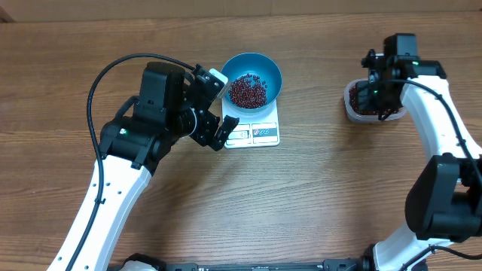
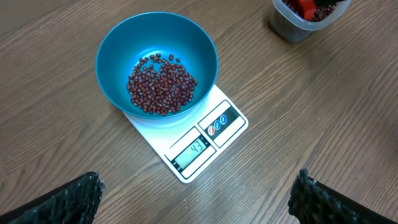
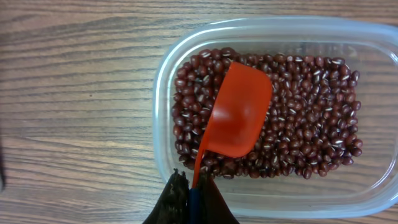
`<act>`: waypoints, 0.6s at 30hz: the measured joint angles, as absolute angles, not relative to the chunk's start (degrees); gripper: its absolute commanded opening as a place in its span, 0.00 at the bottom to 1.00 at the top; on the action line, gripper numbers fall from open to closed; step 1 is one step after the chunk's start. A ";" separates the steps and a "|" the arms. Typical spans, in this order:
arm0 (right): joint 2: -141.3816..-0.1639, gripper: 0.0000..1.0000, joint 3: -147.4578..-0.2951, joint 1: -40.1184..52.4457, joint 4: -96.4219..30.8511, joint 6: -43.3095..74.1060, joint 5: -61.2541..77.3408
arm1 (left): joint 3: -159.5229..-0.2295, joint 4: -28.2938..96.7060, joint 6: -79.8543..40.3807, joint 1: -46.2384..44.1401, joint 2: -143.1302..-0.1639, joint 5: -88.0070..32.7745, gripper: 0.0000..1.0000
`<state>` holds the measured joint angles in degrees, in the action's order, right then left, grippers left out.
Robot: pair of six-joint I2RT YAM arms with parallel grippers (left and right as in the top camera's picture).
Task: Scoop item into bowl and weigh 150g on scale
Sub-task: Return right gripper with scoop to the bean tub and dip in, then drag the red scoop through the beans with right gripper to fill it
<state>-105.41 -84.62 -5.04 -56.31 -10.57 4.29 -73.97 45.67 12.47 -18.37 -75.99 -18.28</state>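
The left arm comes up from the lower left edge of the overhead view, its white link leaning toward the middle and ending in a bulky black wrist. The left gripper (image 1: 221, 105) sits just left of the scale (image 2: 205, 146), apart from it, with its fingers spread wide and nothing between them. In its own wrist view only two dark textured fingertips (image 2: 74, 199) show, at the bottom corners.

The right arm rises along the right side and bends inward over the clear plastic tub (image 3: 161, 93) at the upper right. The right gripper (image 3: 189, 199) points down, pressed together on the thin handle of a red-orange scoop (image 3: 239, 118), whose cup lies on the beans (image 3: 311, 118) in the tub.

The blue bowl (image 2: 118, 50) stands on the far part of the white scale, with a shallow layer of beans in its bottom, well apart from the tub on the wooden surface (image 1: 316, 203).

From overhead the right wrist covers much of the tub and the scoop cannot be seen. The handle is mostly hidden between the fingers. The tub's right edge is cut off in the right wrist view. Whether the cup faces up or down cannot be told. The scale's display shows digits too small to read surely.
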 measured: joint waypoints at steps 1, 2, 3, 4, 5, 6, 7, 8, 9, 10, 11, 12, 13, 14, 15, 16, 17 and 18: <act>-105.41 0.04 -84.62 -5.93 -56.36 -10.57 5.48 | -73.97 45.67 12.47 -18.37 -75.96 -18.28 1.00; -105.41 0.04 -84.62 -6.55 -56.36 -10.57 6.26 | -73.97 45.67 12.47 -18.37 -75.99 -18.28 1.00; -105.41 0.04 -84.62 -7.31 -56.34 -10.59 7.35 | -73.97 45.67 12.47 -18.37 -75.96 -18.28 1.00; -105.41 0.04 -84.62 -8.29 -56.42 -10.55 8.73 | -73.97 45.67 12.47 -18.37 -75.99 -18.28 1.00; -105.41 0.04 -84.62 -8.99 -56.45 -10.57 9.78 | -73.97 45.67 12.47 -18.37 -75.99 -18.28 1.00; -105.41 0.04 -84.62 -9.72 -56.47 -10.57 10.87 | -73.97 45.67 12.47 -18.37 -75.96 -18.28 1.00; -105.41 0.04 -84.62 -10.37 -56.49 -10.59 11.90 | -73.97 45.67 12.47 -18.37 -75.99 -18.28 1.00; -105.41 0.04 -84.62 -11.27 -56.58 -10.55 13.23 | -73.97 45.67 12.47 -18.37 -75.99 -18.28 1.00; -105.41 0.04 -84.62 -12.14 -56.64 -10.57 14.57 | -73.97 45.67 12.47 -18.37 -75.96 -18.28 1.00; -105.41 0.04 -84.62 -12.51 -56.71 -10.57 15.22 | -73.97 45.67 12.47 -18.37 -75.96 -18.28 1.00; -105.41 0.04 -84.62 -13.08 -56.77 -10.57 15.99 | -73.97 45.67 12.47 -18.37 -75.99 -18.28 1.00; -105.41 0.04 -84.62 -13.54 -56.90 -10.55 16.64 | -73.97 45.67 12.47 -18.37 -75.96 -18.28 1.00; -105.41 0.04 -84.58 -13.93 -56.99 -10.55 17.26 | -73.97 45.67 12.47 -18.37 -75.96 -18.28 1.00; -105.41 0.04 -84.40 -14.24 -56.97 -10.59 17.78 | -73.97 45.65 12.47 -18.37 -75.96 -18.28 1.00; -105.41 0.04 -84.03 -14.44 -56.73 -10.63 18.15 | -73.97 45.67 12.47 -18.37 -75.96 -18.28 1.00; -105.41 0.04 -83.64 -14.55 -56.47 -10.81 18.55 | -73.97 45.67 12.47 -18.37 -75.96 -18.28 1.00; -105.41 0.04 -83.13 -14.57 -55.96 -10.96 18.83 | -73.97 45.67 12.47 -18.37 -75.96 -18.28 1.00; -105.41 0.04 -82.63 -14.59 -55.46 -11.09 19.18 | -73.97 45.67 12.47 -18.37 -75.96 -18.28 1.00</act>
<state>-105.41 -82.63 -14.59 -55.46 -11.09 19.18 -73.97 45.67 12.47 -18.37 -75.96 -18.28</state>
